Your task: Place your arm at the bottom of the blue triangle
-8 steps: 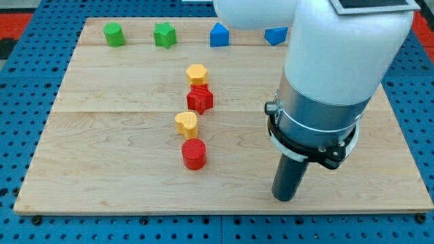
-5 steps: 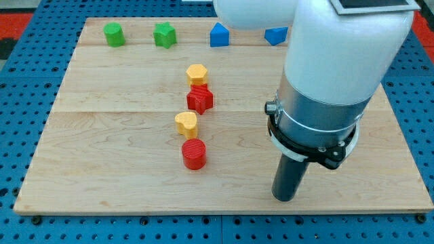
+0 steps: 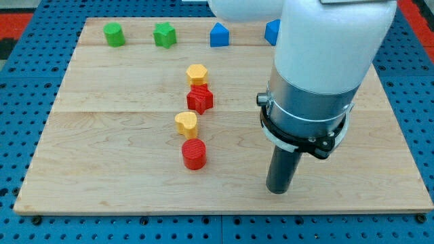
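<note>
A blue block with a peaked top, the triangle (image 3: 218, 35), sits near the view's top edge of the wooden board (image 3: 102, 135). A second blue block (image 3: 271, 31) lies to its right, partly hidden behind my arm. My tip (image 3: 278, 191) rests on the board near the view's bottom, right of centre, far below both blue blocks and touching no block. The nearest block is the red cylinder (image 3: 194, 154), well to the tip's left.
A green cylinder (image 3: 113, 34) and a green star (image 3: 164, 34) sit at the view's top left. A yellow hexagon (image 3: 196, 73), a red star (image 3: 200, 99) and a yellow heart (image 3: 186, 123) form a column above the red cylinder. My arm's bulky body covers the board's right side.
My arm and tip have shifted slightly to the view's left. The arm now hides more of the right blue block. No block has moved.
</note>
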Available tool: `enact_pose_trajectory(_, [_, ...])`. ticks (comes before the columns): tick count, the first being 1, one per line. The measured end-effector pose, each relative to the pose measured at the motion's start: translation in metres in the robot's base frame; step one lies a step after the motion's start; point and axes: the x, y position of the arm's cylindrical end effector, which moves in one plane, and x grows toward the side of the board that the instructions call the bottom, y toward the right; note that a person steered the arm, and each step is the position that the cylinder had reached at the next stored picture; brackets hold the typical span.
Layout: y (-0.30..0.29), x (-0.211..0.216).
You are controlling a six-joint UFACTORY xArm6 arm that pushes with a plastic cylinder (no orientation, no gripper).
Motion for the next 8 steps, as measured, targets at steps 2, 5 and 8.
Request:
enact_pose_trajectory(2, [0.001, 0.000])
enact_pose_trajectory(5, [0.001, 0.002])
enact_pose_trajectory(8, [0.099, -0.028])
